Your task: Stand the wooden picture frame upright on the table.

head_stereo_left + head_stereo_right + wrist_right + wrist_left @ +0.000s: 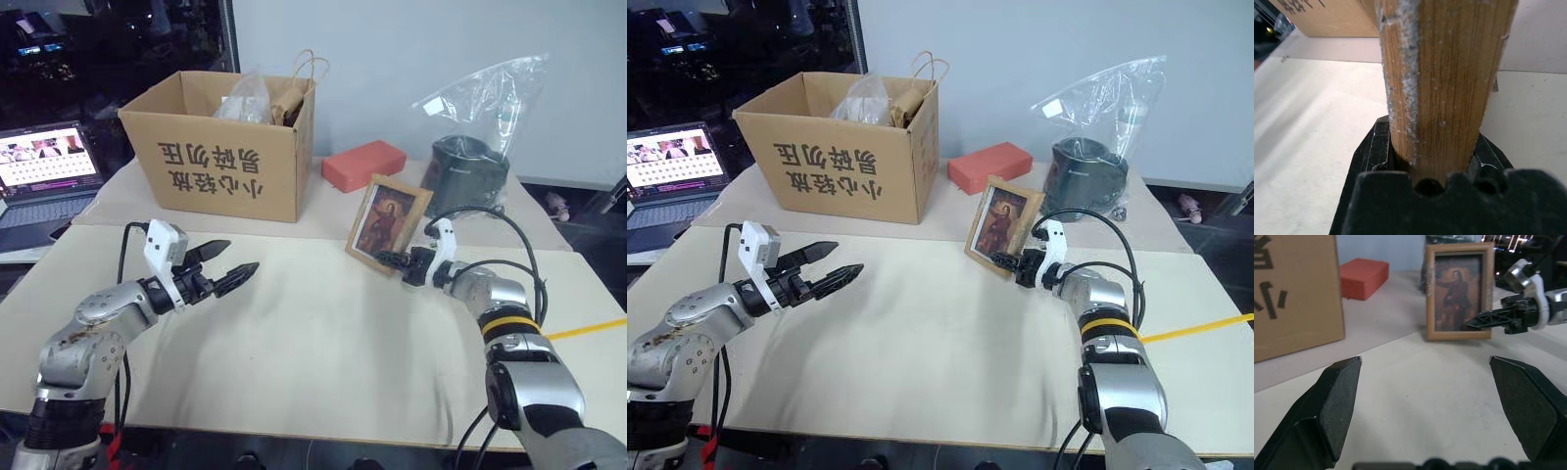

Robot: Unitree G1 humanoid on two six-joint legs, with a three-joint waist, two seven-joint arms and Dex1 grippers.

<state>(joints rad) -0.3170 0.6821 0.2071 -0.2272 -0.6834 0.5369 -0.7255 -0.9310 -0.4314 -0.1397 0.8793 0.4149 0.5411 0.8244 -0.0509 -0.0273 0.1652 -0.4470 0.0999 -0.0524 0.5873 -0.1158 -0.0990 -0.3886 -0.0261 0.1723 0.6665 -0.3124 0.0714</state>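
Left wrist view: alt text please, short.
A wooden frame stands upright on the beige table, portrait facing the camera, with the right claw at its side edge. The open left claw frames the foreground; a cardboard box and red box sit behind.

My light-wood picture frame (388,222) stands upright right of centre on the pale beige surface (313,343), portrait facing me, its edge pinched in my right gripper (394,260).
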